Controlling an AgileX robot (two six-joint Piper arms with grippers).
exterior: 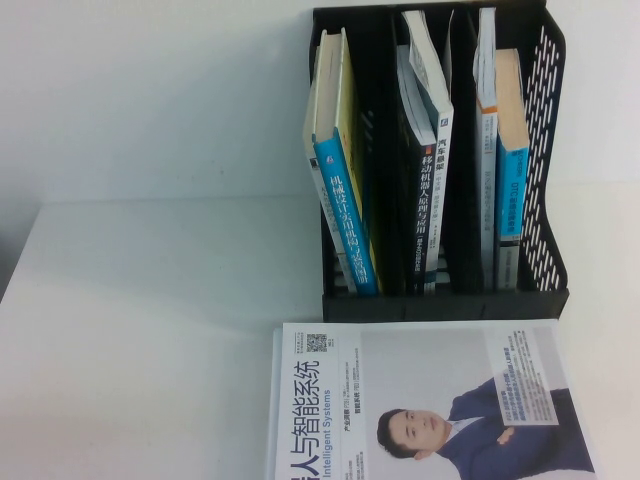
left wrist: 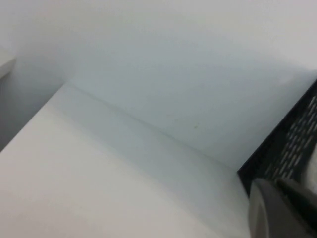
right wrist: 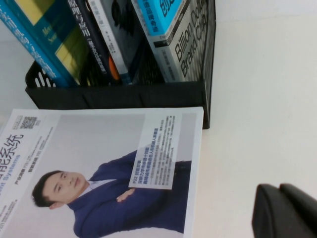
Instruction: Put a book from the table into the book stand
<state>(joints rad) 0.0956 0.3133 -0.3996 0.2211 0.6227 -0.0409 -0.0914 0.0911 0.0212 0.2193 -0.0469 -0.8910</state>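
Note:
The book (exterior: 511, 190), with a blue spine and a blue-and-white cover, stands upright in the right slot of the black book stand (exterior: 545, 150). The right wrist view shows "Billion Dollar" lettering on the book (right wrist: 185, 37). Neither arm shows in the high view. My right gripper (right wrist: 279, 191) hangs over bare table (right wrist: 257, 114), to the right of the book stand (right wrist: 124, 94), shut with nothing in it. My left gripper (left wrist: 277, 186) is raised beside the perforated wall of the book stand (left wrist: 292, 148), shut and holding nothing.
A white-cover book with a man in a blue suit (exterior: 430, 400) lies flat on the white table (exterior: 150, 330) right in front of the stand. A yellow book with a blue spine (exterior: 345, 200) leans in the left slot, and other books (exterior: 430, 170) fill the middle one.

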